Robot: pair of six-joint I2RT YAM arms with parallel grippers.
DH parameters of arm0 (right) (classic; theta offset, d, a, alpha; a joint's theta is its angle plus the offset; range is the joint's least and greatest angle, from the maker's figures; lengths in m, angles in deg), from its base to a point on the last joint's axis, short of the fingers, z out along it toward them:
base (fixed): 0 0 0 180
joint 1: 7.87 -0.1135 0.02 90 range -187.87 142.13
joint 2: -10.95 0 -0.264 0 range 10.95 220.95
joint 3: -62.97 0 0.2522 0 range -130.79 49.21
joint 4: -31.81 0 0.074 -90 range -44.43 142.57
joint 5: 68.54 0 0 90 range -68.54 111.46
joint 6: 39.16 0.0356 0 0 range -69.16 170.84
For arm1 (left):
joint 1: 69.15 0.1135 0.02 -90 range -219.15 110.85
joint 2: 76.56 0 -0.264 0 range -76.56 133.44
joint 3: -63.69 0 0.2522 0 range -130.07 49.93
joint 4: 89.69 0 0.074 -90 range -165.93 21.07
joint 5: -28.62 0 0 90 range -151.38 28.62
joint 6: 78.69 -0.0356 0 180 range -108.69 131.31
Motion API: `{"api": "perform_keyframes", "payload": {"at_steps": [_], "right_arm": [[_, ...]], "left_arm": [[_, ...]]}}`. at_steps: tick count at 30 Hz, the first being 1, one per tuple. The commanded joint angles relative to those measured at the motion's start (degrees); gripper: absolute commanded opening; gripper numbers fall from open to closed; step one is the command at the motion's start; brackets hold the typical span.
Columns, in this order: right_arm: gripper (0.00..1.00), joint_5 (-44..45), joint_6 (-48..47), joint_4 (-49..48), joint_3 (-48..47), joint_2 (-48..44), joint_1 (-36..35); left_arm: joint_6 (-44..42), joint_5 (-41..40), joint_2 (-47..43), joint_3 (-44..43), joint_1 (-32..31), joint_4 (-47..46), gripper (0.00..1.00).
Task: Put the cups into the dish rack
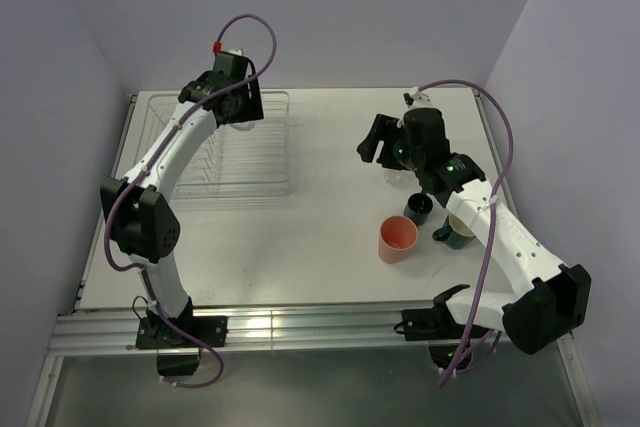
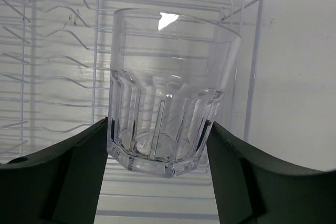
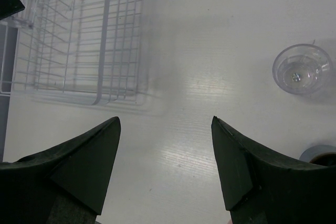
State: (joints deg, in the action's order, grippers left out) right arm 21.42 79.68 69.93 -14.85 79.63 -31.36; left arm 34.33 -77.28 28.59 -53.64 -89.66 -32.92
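My left gripper is shut on a clear glass tumbler and holds it tilted over the far right part of the wire dish rack; the rack's bars show behind the glass. My right gripper is open and empty above the table, right of the rack. The second clear tumbler stands on the table, partly hidden under the right arm in the top view. The navy mug, the teal mug and the salmon-pink tumbler stand close together near the right arm.
The white table is walled at the back and both sides. A metal rail runs along its near edge by the arm bases.
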Motion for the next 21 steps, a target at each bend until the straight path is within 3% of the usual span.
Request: {"api": "perform_keyframes", "payload": {"at_steps": [1,4,11,21], "right_arm": [[0.77,-1.44,-0.71,-2.39,-1.95,0.04,-0.86],[0.77,-2.77,-2.20,-2.47,-4.76,1.89,-1.39],[0.78,-11.91,-7.30,-9.32,-10.03,6.90,-1.39],[0.77,-22.29,-9.68,-15.30,-18.21,15.33,-1.39]], "left_arm": [[-2.72,5.26,2.70,-6.11,1.44,10.06,0.14],[-3.16,12.01,1.91,-5.42,2.14,9.13,0.13],[-3.95,40.03,-5.90,4.23,3.81,1.66,0.09],[-5.36,47.62,-17.24,14.52,3.81,-1.77,0.03]]}}
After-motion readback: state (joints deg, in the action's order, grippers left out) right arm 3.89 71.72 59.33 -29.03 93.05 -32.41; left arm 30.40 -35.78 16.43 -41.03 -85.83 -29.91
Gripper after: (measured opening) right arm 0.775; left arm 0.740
